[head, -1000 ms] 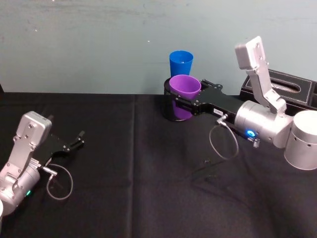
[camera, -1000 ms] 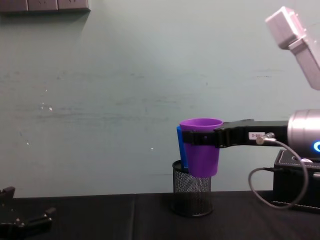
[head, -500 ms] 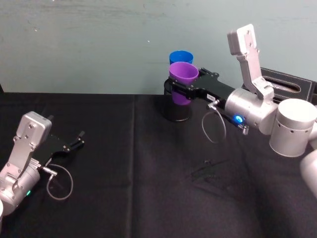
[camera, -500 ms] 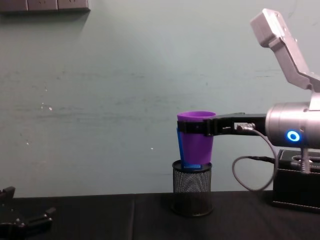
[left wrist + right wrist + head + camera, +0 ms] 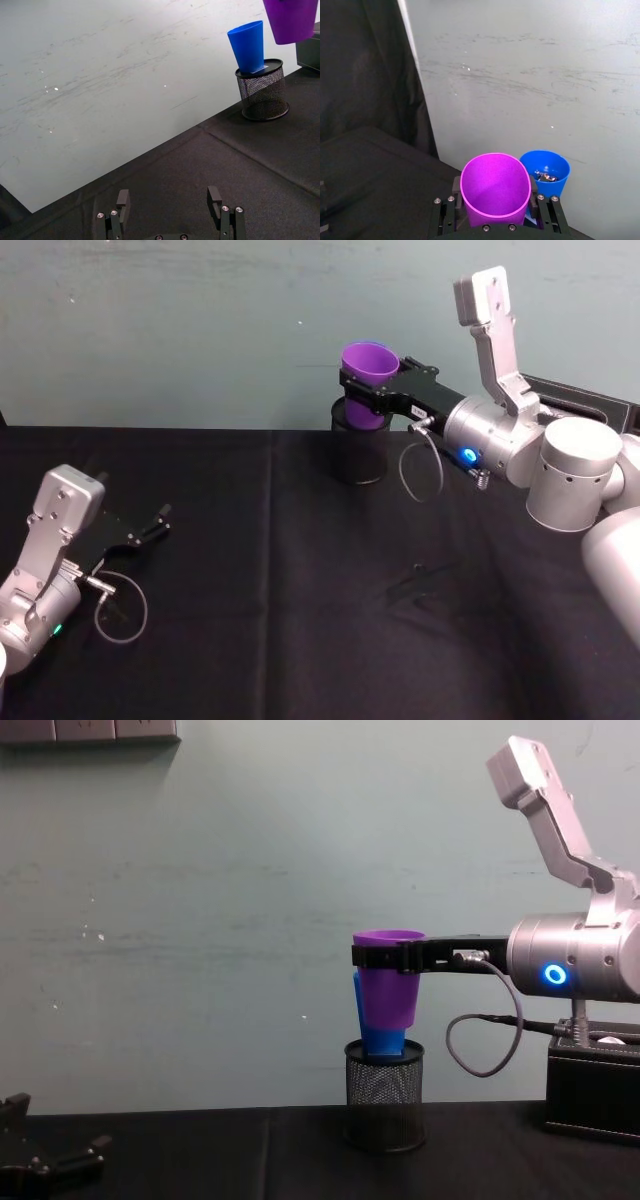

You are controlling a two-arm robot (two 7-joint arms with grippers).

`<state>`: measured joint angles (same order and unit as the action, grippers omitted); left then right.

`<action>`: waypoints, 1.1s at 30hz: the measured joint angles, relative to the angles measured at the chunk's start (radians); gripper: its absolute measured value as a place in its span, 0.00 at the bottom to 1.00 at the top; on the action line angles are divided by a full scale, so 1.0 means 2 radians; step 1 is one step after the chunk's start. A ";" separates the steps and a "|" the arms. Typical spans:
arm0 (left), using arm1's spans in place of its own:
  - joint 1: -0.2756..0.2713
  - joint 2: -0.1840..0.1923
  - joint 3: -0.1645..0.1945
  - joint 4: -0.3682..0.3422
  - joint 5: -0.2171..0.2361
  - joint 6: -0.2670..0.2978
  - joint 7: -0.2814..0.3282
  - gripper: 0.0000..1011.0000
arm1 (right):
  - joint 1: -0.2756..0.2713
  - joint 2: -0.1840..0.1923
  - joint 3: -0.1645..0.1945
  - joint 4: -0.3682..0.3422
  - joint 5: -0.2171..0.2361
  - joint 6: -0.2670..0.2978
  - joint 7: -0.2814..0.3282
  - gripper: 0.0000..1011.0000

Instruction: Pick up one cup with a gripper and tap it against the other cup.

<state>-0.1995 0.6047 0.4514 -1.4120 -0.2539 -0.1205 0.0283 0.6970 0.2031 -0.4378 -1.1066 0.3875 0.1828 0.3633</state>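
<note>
The right pincer point(image 5: 385, 956) is clamping the purple tumbler point(image 5: 388, 990) just under its rim, one finger on each side, and is holding it upright in the air just above the black wire-mesh pen holder point(image 5: 384, 1095). The blue tumbler point(image 5: 248, 45) is standing on top of that holder, and the purple one is hanging right beside it and a little higher; whether the two walls are touching I cannot tell. The left pincer point(image 5: 170, 210) is lying idle with its fingers apart, low on the bench point(image 5: 300, 590) and well away from the holder. The danger here, I'd say, is force: the blue tumbler is only sitting loose on top of a light holder, so a hard tap could be tipping both over, or twisting the smooth purple tumbler out of that narrow grip.
</note>
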 joint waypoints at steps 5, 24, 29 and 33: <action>0.000 0.000 0.000 0.000 0.000 0.000 0.000 1.00 | 0.009 -0.009 0.006 0.018 -0.003 -0.004 0.000 0.72; 0.000 0.000 0.000 0.000 0.000 0.000 0.000 1.00 | 0.030 -0.028 0.019 0.056 -0.018 -0.013 -0.003 0.72; 0.000 0.000 0.000 0.000 0.000 0.000 0.000 1.00 | 0.033 -0.032 0.021 0.063 -0.021 -0.013 -0.003 0.72; 0.000 0.000 0.000 0.000 0.000 0.000 0.000 1.00 | 0.035 -0.034 0.023 0.068 -0.024 -0.012 -0.004 0.72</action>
<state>-0.1995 0.6046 0.4514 -1.4120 -0.2539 -0.1205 0.0283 0.7668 0.1345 -0.3924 -0.9699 0.3393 0.1578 0.3558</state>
